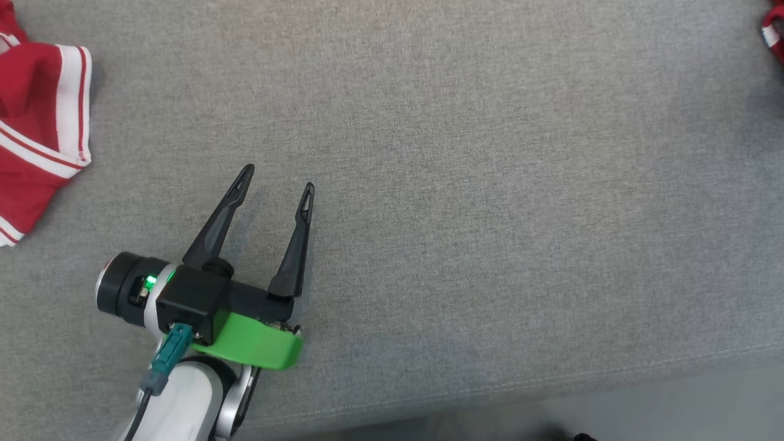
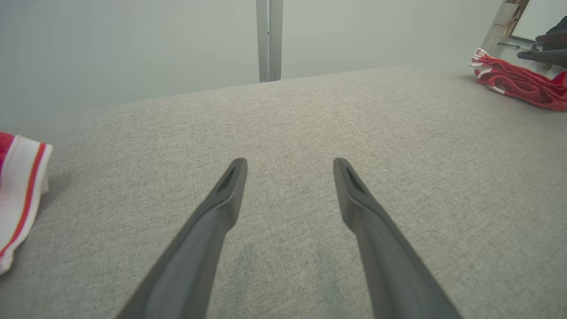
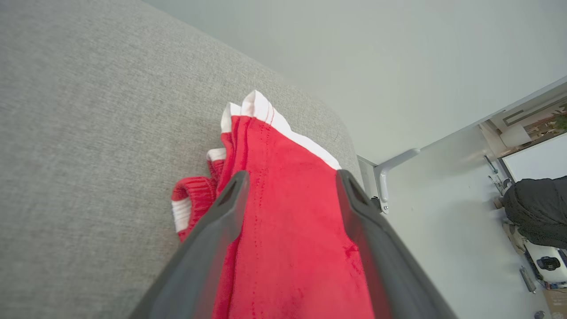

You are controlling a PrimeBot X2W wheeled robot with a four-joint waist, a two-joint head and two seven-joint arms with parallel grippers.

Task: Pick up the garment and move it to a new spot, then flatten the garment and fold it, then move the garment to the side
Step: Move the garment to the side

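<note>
Right gripper, spread apart, hangs over the red garment at the right edge of the gray surface, apparently poised to pinch it; left gripper, likewise spread, hovers empty over bare fabric.

Folded red garment, soft knit, white trim with thin red lines, ribbed red-and-white cuff poking out on one side. It lies folded in a low stack at the right end of the grey upholstered surface, close to its edge. A second red garment with broad white bands and red stripes lies folded over at the surface's left end, well apart.
</note>
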